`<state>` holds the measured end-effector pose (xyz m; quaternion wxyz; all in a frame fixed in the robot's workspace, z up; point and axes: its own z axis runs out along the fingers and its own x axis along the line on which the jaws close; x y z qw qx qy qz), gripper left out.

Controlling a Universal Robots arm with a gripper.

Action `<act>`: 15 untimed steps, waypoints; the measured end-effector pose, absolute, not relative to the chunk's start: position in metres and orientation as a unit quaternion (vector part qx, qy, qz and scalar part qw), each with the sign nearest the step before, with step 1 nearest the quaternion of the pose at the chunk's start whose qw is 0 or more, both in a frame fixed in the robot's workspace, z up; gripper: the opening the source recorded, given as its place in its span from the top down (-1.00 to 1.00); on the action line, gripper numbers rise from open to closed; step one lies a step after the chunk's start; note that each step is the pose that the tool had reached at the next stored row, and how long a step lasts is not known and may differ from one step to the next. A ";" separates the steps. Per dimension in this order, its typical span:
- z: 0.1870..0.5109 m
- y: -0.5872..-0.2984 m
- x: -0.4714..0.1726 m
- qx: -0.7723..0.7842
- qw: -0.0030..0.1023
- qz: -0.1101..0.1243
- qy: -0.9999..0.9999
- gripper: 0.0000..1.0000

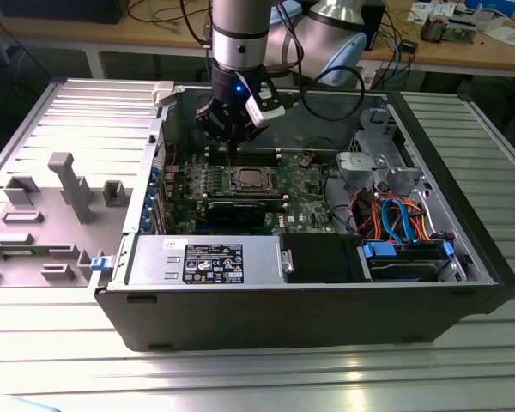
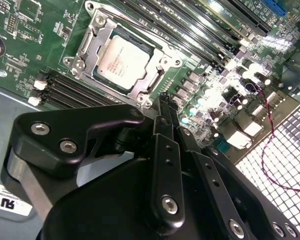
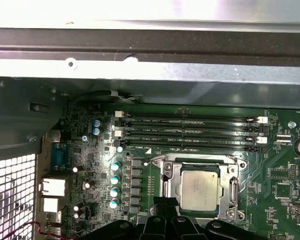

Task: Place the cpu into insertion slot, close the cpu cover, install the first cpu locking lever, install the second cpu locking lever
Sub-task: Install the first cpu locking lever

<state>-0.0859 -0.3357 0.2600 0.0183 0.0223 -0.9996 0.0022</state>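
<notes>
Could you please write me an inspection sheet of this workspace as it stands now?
Surface: ribbed metal table carrying an open computer case.
Job's things: the cpu sits in the insertion slot; the cpu cover lies closed around it.
Clutter: grey moulded tray at the exterior view's left.
Grippers: the gripper hangs over the board beside the socket, jaws shut, holding nothing.
Cables: orange and blue leads at the exterior view's right; thin red wire over a perforated panel.
Surroundings: wooden benches with loose cables behind.
</notes>
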 end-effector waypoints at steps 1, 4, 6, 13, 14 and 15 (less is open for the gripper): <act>0.260 -0.336 -0.087 0.022 0.018 0.002 -1.000 0.79; 0.260 -0.335 -0.089 0.022 0.018 0.002 -1.000 0.79; 0.260 -0.335 -0.091 0.022 0.018 0.002 -1.000 0.79; 0.260 -0.333 -0.097 0.022 0.018 0.002 -1.000 0.79; 0.260 -0.333 -0.097 0.022 0.018 0.002 -1.000 0.79; 0.260 -0.332 -0.098 0.022 0.018 0.002 -1.000 0.79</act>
